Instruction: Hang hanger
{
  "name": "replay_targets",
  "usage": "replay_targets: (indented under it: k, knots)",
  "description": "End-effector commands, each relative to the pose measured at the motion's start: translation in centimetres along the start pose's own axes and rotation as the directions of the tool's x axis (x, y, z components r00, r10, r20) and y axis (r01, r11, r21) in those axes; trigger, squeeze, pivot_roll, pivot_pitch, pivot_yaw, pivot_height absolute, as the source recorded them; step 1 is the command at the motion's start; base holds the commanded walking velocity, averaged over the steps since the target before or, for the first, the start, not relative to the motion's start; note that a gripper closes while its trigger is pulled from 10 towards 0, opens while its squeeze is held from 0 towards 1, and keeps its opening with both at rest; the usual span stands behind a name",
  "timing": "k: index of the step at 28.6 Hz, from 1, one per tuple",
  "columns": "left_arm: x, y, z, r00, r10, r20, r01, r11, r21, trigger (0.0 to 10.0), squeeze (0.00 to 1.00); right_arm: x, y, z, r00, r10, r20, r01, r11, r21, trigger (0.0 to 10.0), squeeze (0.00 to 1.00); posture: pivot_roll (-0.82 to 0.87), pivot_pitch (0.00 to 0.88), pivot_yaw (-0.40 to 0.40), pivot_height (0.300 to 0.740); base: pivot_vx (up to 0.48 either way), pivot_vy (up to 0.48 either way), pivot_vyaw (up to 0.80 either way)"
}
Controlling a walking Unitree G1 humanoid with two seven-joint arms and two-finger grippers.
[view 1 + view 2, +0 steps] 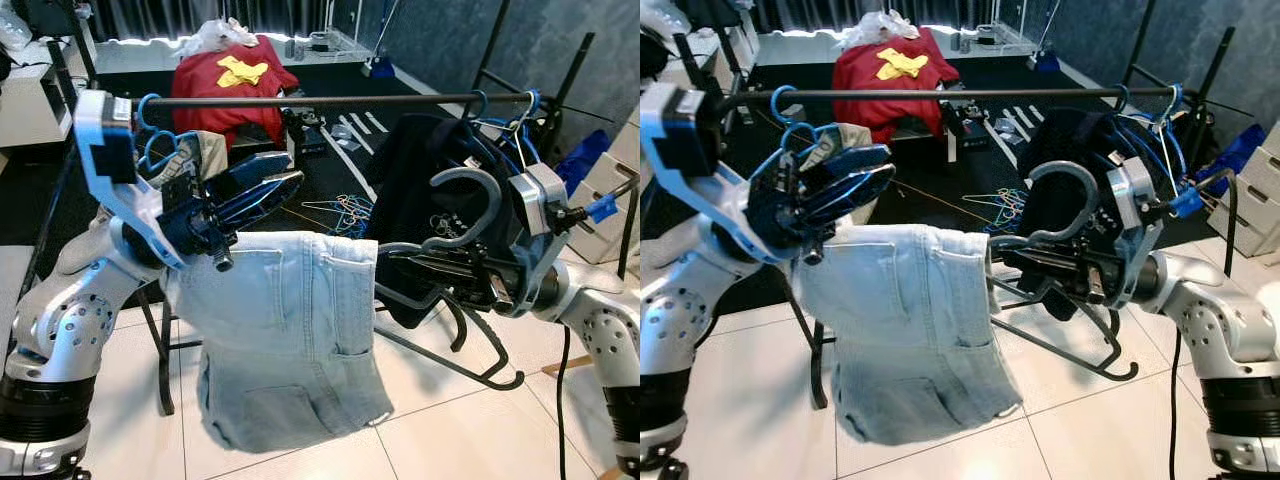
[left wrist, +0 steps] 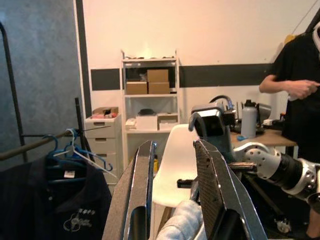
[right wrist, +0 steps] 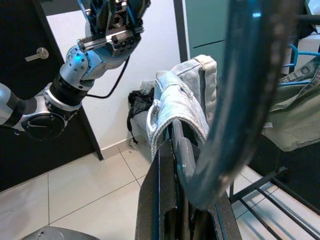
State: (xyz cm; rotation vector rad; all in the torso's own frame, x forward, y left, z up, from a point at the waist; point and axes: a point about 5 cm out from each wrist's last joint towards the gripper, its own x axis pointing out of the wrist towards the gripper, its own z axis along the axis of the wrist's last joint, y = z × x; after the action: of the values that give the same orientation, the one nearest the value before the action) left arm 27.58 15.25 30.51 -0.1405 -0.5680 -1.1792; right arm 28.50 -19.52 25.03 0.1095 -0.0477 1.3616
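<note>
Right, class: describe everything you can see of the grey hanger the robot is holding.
The hanger is dark grey and looks like plastic, with a thick curved hook standing up and open toward the left gripper. Pale blue jeans are folded over its bar and hang down toward the tiled floor. The right gripper is shut on the hanger near the base of the hook, holding it roughly level, below the rail and not yet hooked on it. The left gripper is open above the jeans.

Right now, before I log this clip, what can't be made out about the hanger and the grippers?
- Dark grey plastic hanger: its bar, in both eye views, hidden under the folded pale blue jeans.
- Right gripper: finger contact, right wrist view, blocked by the hanger's blurred hook.
- Left gripper: finger bases, left wrist view, cut off by the bottom edge.
</note>
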Motion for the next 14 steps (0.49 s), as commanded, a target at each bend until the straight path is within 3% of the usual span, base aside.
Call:
replay_targets:
  k: [1,4,5,9,10,11,12,13,14]
  knots:
    - [0.5,0.2,-0.2,1.000,-0.014,-0.002,0.014,1.000,0.012,10.0,0.00,0.5,0.2,0.7,0.999,0.041,0.023,-0.041,0.999,-0.032,0.0,0.00,-0.17,0.038,-0.051,0.740,0.000,0.000,0.00]
    - [0.6,0.2,-0.2,1.000,-0.017,0.001,0.017,1.000,0.009,10.0,0.00,0.6,0.2,0.6,0.999,0.048,0.023,-0.047,0.998,-0.031,0.0,0.00,-0.17,0.038,-0.051,0.740,0.000,0.000,0.00]
    - [0.5,-0.4,0.0,0.998,-0.057,0.029,0.058,0.997,-0.048,10.0,0.00,0.7,0.3,0.7,0.998,0.063,0.021,-0.063,0.998,-0.026,0.0,0.00,-0.18,0.042,-0.049,0.740,0.000,0.000,0.00]
    - [0.6,-0.8,-0.2,0.996,-0.082,0.030,0.085,0.993,-0.081,10.0,0.00,0.7,0.3,0.7,0.997,0.069,0.020,-0.069,0.997,-0.026,0.0,0.00,-0.18,0.045,-0.051,0.740,0.000,0.000,0.00]
    - [0.6,-1.4,-0.6,0.993,-0.113,0.030,0.116,0.985,-0.130,10.0,0.24,0.8,0.4,0.7,0.997,0.078,0.017,-0.077,0.997,-0.025,0.0,0.00,-0.18,0.047,-0.051,0.740,0.000,0.000,0.00]
    - [0.6,-1.4,-0.6,0.993,-0.113,0.030,0.116,0.985,-0.130,10.0,0.24,0.8,0.4,0.7,0.997,0.078,0.017,-0.077,0.997,-0.025,0.0,0.00,-0.18,0.047,-0.051,0.740,0.000,0.000,0.00]
    - [0.8,-1.8,-1.1,0.991,-0.129,0.031,0.132,0.977,-0.165,10.0,0.91,0.9,0.4,0.7,0.996,0.084,0.014,-0.083,0.996,-0.024,0.0,0.00,-0.18,0.048,-0.053,0.740,0.000,0.000,0.00]
    - [0.8,-1.8,-1.1,0.991,-0.129,0.031,0.132,0.977,-0.165,10.0,0.91,0.9,0.4,0.7,0.996,0.084,0.014,-0.083,0.996,-0.024,0.0,0.00,-0.18,0.048,-0.053,0.740,0.000,0.000,0.00]
    - [0.9,-2.2,-1.5,0.988,-0.151,0.021,0.152,0.970,-0.187,10.0,1.00,0.9,0.4,0.7,0.996,0.091,0.011,-0.090,0.996,-0.023,0.0,0.00,-0.19,0.049,-0.053,0.740,0.000,0.000,0.00]
